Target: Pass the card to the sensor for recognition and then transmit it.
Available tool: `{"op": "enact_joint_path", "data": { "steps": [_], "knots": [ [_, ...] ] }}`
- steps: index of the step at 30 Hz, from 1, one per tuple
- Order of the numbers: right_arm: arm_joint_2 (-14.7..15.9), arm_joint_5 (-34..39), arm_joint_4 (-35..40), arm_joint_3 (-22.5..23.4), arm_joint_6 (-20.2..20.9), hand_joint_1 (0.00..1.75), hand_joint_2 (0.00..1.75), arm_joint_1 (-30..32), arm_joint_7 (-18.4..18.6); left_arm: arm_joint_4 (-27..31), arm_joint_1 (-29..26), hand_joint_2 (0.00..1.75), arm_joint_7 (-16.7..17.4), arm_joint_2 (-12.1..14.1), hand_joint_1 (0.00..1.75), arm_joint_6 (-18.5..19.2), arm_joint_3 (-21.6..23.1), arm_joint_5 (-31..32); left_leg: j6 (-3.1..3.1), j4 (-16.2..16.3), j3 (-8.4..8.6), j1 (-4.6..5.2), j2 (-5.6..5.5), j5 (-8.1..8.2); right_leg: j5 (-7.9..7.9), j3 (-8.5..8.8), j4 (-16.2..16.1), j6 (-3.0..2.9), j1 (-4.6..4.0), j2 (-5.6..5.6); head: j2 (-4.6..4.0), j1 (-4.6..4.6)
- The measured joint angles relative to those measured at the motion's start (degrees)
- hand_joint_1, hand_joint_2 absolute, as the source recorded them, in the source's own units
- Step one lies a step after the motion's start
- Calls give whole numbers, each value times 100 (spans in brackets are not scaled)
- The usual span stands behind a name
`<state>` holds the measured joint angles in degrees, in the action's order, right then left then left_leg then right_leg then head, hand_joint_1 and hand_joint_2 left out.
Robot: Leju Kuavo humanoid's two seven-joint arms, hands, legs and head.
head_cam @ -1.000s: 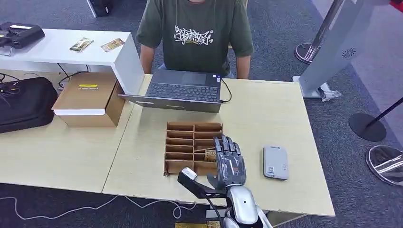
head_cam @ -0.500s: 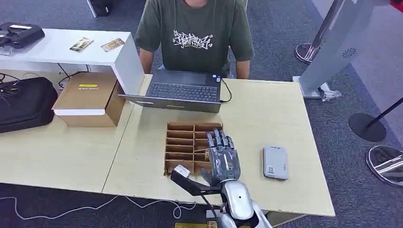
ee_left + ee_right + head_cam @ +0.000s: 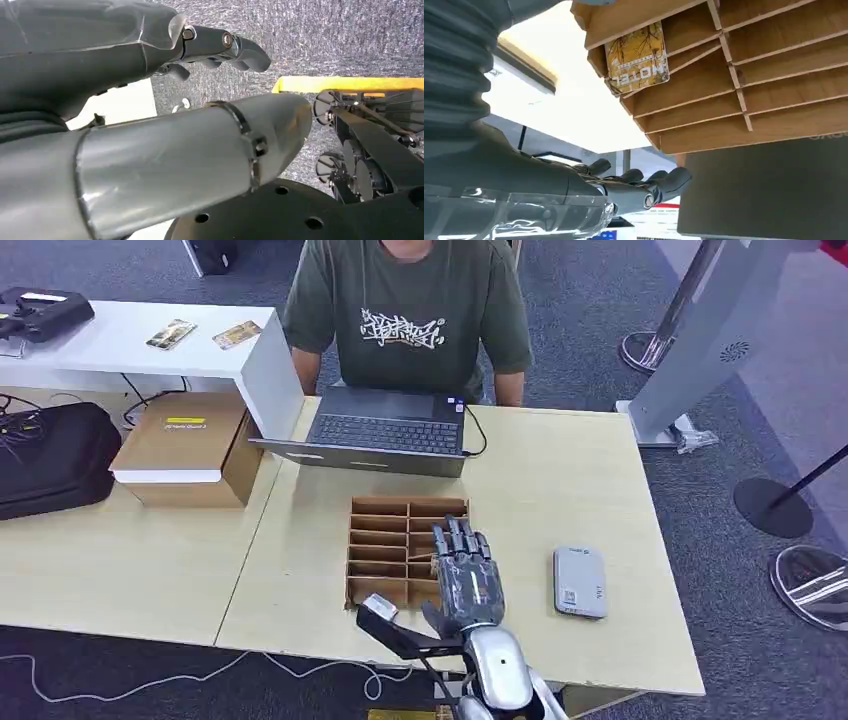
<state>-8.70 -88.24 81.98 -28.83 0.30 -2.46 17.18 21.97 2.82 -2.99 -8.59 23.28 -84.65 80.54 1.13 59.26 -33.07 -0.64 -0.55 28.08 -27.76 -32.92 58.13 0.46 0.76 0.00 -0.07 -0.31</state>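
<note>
- Brown cardboard box (image 3: 185, 445): on the left table, well apart from the work; not needed.
- Open grey laptop (image 3: 385, 430): at the table's far edge, in front of a seated person; keep the arm away from it.
- Partitioned wooden card rack (image 3: 385, 540): lies flat mid-table.
- Yellow patterned hotel card (image 3: 636, 57): stands in a rack slot on the side near the hand.
- Right hand (image 3: 468, 575): fingers spread, holding nothing, poised over the rack's right column. Advice: descend squarely, pinch the card's exposed edge, lift straight out.
- Flat grey card sensor (image 3: 580, 582): right of the rack; where the card is to go.
- Left hand (image 3: 220, 47): hangs toward the floor, fingers nearly straight, holding nothing.
</note>
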Motion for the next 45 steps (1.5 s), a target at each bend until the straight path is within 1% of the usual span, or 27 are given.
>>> {"op": "enact_joint_path", "data": {
  "steps": [2,4,7,9,14,22,25,27,31,36,41,45],
  "knots": [
    [35,-4,136,-26,132,0,175,41,2,0,1,0,0,0,0,-9,0,0,0,0,1,0,0,0,0,0,-1,0,0,1,0,0],
    [99,62,252,-77,180,0,175,160,35,0,2,0,0,0,0,-20,0,-15,0,0,0,0,-1,1,-1,1,-1,1,0,-1,0,2],
    [201,205,282,-149,112,0,175,298,227,0,3,0,9,-7,0,-53,0,-92,0,0,-1,0,2,2,-1,0,-1,1,0,1,0,0],
    [249,346,252,-221,-48,0,175,309,258,0,7,0,11,-20,0,-50,-2,-118,0,0,-1,0,5,2,-1,0,-1,1,0,3,0,2],
    [214,444,-13,-328,-13,0,175,86,-20,0,8,0,61,-63,0,-11,-2,-162,1,0,0,0,5,-2,2,1,0,-1,0,3,0,0],
    [147,461,-535,-481,-188,0,175,-184,-137,0,11,0,66,-87,0,-7,-2,-173,7,0,0,-1,3,-7,4,2,3,-3,0,2,0,0],
    [107,544,-850,-582,-398,0,175,-342,-210,0,13,0,68,-87,0,-7,-2,-179,7,0,0,-1,3,-7,4,1,3,-3,0,4,0,2],
    [-26,599,-1146,-719,-673,0,175,-451,-260,0,18,0,68,-83,0,-18,-2,-179,7,0,0,0,3,-7,4,1,3,-3,0,3,0,-2],
    [-105,750,-1653,-896,-1114,0,175,-701,-371,0,28,0,68,-81,0,-35,-2,-177,11,-1,-1,-3,0,-9,4,3,4,-3,-1,-2,0,0],
    [-190,889,-2147,-1073,-1527,0,175,-965,-437,0,38,0,68,-68,0,-76,-2,-140,11,0,0,-2,0,-10,5,3,4,-3,-1,0,0,2],
    [-282,1069,-2613,-1217,-1864,0,175,-1198,-433,-15,48,0,68,-15,0,-142,0,-107,12,0,1,-2,0,-11,5,3,4,-3,-1,1,0,0],
    [-326,1082,-2821,-1296,-1949,0,175,-1299,-463,-15,49,0,68,4,0,-155,0,-98,12,0,0,-2,0,-11,5,3,4,-3,-1,0,0,0]
  ]
}}
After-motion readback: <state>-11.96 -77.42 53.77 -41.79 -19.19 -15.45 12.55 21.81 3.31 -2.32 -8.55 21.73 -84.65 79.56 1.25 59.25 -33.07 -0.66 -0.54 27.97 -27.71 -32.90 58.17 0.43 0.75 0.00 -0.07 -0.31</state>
